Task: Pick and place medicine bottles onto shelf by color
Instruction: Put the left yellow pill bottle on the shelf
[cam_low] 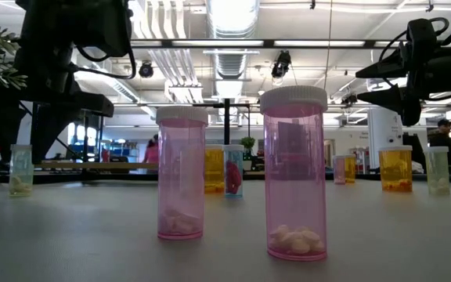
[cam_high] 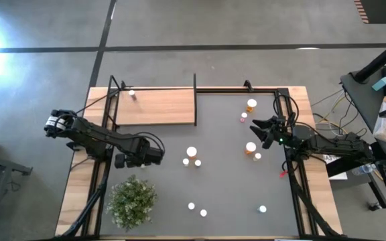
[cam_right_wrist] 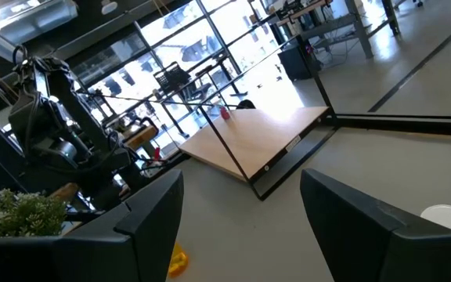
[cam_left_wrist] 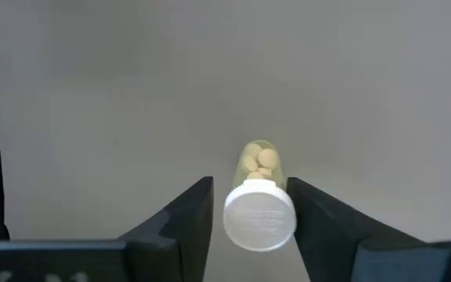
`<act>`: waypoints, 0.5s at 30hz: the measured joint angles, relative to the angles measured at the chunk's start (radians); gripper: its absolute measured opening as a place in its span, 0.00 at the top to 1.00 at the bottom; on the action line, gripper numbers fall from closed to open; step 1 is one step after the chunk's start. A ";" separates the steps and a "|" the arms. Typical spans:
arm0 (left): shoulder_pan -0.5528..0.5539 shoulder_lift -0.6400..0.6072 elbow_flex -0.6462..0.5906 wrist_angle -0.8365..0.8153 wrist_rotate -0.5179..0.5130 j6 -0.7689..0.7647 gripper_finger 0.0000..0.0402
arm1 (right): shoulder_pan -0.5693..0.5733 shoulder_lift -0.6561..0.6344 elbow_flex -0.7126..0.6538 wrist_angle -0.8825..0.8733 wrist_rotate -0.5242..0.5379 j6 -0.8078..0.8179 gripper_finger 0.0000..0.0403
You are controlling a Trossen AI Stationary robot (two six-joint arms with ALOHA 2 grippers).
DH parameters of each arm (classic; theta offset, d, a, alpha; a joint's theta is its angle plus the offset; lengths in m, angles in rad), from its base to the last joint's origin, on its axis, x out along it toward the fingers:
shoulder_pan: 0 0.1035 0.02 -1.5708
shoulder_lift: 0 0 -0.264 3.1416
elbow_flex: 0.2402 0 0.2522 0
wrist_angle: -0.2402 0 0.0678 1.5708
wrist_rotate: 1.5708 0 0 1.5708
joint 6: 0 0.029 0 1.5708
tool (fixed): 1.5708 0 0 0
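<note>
A clear bottle of pale pills with a white cap stands on the grey table between the fingers of my closing left gripper, which points down over it at the table's left middle. It also shows in the low view. My right gripper is open and empty, held above the table near the right edge, between two orange bottles. The light-wood shelf lies at the far left with one small bottle on it. Other bottles stand scattered on the table. My left gripper's fingers stand on either side of the clear bottle's white cap, coming from above. A gap shows beside one finger. I cannot tell whether the other finger touches the cap. The bottle stands upright on the table.
A green bushy plant stands at the near left. A large bottle and two small ones stand mid-table, and more stand near the front. Two pink bottles fill the low view. Black rods rim the shelf.
</note>
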 joint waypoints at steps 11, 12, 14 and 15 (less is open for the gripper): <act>0.000 -0.002 0.002 0.026 -0.001 0.000 0.74 | 0.000 0.000 0.000 0.000 0.000 0.000 0.39; 0.001 -0.002 0.008 0.027 -0.002 0.000 0.74 | 0.000 0.000 0.000 0.000 0.000 0.000 0.39; 0.007 -0.002 0.026 0.026 -0.001 0.003 0.73 | 0.000 0.000 0.000 0.000 0.000 0.000 0.39; 0.013 -0.003 0.036 0.020 -0.001 0.006 0.73 | 0.000 0.000 0.000 0.000 0.000 0.000 0.39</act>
